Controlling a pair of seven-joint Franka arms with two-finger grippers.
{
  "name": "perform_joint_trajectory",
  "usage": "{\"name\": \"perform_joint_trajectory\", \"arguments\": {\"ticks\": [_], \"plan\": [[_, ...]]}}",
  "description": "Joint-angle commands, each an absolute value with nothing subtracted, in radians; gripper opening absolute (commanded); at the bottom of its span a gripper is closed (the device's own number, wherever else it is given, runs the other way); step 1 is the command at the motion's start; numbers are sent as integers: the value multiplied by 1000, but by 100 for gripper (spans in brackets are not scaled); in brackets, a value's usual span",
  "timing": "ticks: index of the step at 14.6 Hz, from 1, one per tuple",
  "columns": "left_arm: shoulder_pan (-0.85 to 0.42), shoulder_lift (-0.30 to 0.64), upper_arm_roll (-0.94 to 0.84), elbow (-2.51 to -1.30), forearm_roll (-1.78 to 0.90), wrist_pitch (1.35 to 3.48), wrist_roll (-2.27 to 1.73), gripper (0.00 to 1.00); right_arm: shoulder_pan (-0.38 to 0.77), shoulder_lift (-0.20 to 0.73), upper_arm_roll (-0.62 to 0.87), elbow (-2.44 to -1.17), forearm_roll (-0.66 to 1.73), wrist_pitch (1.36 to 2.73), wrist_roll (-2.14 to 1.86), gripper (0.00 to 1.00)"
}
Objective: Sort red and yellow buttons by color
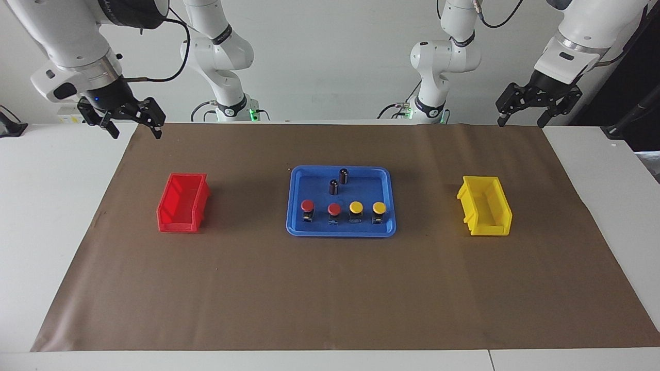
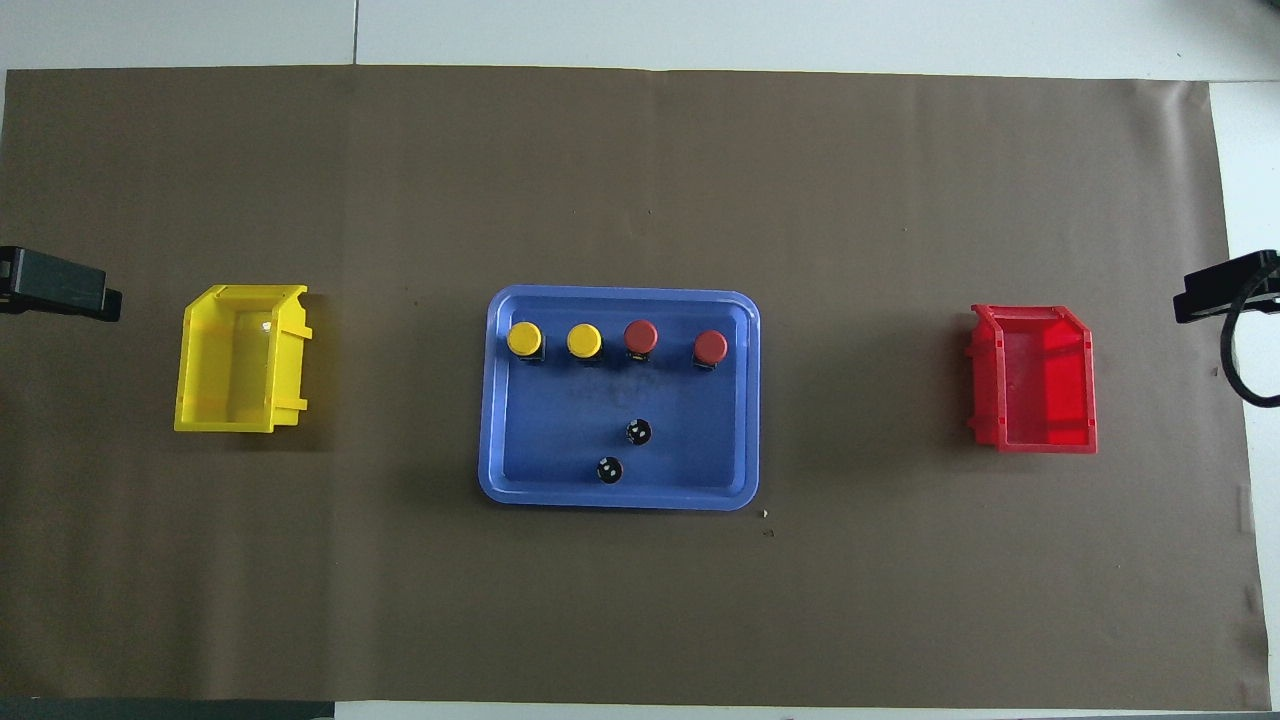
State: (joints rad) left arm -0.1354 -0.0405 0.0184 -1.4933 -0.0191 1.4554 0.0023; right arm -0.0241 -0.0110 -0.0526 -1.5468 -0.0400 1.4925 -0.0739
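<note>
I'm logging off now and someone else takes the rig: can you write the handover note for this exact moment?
Left gripper: open, holding nothing, raised at its own end of the table; waiting.
Right gripper: open, holding nothing, raised at its end; waiting.
Things: two red buttons and two yellow buttons stand in a row in the blue tray, beside two dark cylinders.
Done: nothing; red bin and yellow bin hold nothing.
Left: all four buttons.

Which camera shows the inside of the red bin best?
The overhead view: it looks straight into the red bin, showing its whole floor, with nothing in it. The facing view sees it obliquely, its nearest wall hiding some floor.
</note>
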Motion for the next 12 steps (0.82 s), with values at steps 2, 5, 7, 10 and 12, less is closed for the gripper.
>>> {"name": "perform_joint_trajectory", "arguments": {"ticks": [2,5,7,10,12], "plan": [[-123,-67,14,-1520,-18,1450,15,100,-35,-17,-48,-1552,-37,1482,-87,100],[-123,-67,14,-1520,-18,1450,15,100,-38,-17,-48,-1551,-20,1493,-81,100],[-123,-67,14,-1520,-18,1450,15,100,-37,-21,-49,-1557,-21,1493,-80,100],[-121,-67,14,-1520,-18,1450,15,100,-40,-21,-51,-1549,-15,1471,-125,100],[-123,-67,14,-1520,-18,1450,15,100,-22,-15,-40,-1555,-20,1492,-121,100]]}}
